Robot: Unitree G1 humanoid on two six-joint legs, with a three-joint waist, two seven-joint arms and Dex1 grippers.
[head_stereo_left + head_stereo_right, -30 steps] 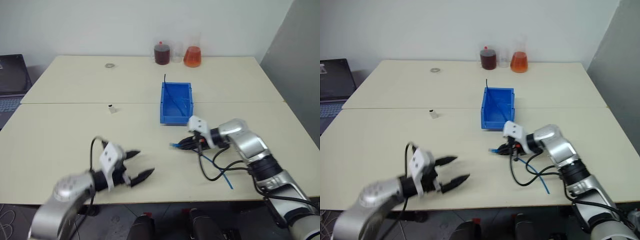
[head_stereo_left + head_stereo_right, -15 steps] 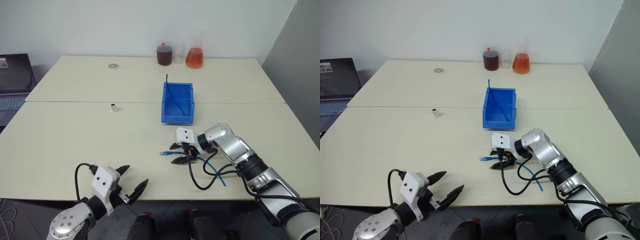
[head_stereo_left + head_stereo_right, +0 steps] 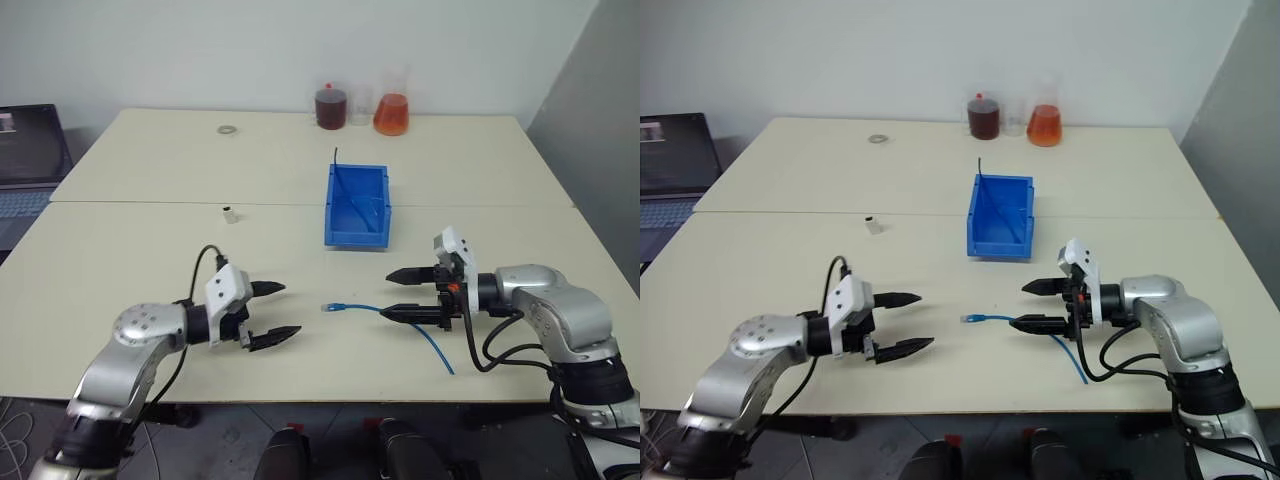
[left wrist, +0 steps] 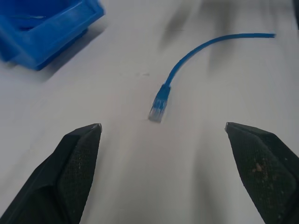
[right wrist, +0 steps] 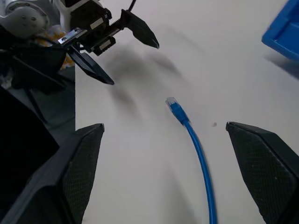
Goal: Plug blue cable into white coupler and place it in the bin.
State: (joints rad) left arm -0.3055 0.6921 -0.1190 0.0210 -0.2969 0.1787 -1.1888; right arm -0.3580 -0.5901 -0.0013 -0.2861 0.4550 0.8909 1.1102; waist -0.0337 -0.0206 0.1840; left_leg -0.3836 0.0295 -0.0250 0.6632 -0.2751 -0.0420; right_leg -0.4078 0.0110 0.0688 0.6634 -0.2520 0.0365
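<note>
The blue cable point(image 3: 365, 309) lies loose on the table, and its plug point(image 4: 158, 106) points toward my left gripper point(image 3: 290, 308). That gripper is open, a short way to the left of the plug, with nothing in it. My right gripper point(image 3: 388, 295) is open too, hovering over the cable's middle stretch point(image 5: 196, 144) without touching it. The white coupler point(image 3: 229, 214) sits alone further back on the left. The bin point(image 3: 354, 240) stands behind the cable at the table's centre.
A thin dark cable point(image 3: 335, 165) sticks up out of the bin. Two flasks, one with dark red liquid point(image 3: 329, 106) and one with orange point(image 3: 388, 112), stand at the back edge. A grey ring point(image 3: 226, 129) lies back left, and a laptop point(image 3: 25, 160) sits off the table's left side.
My right gripper has opened, let go of the blue cable and drawn back to the right. The cable now rests on the table. My left gripper has come forward toward the plug.
</note>
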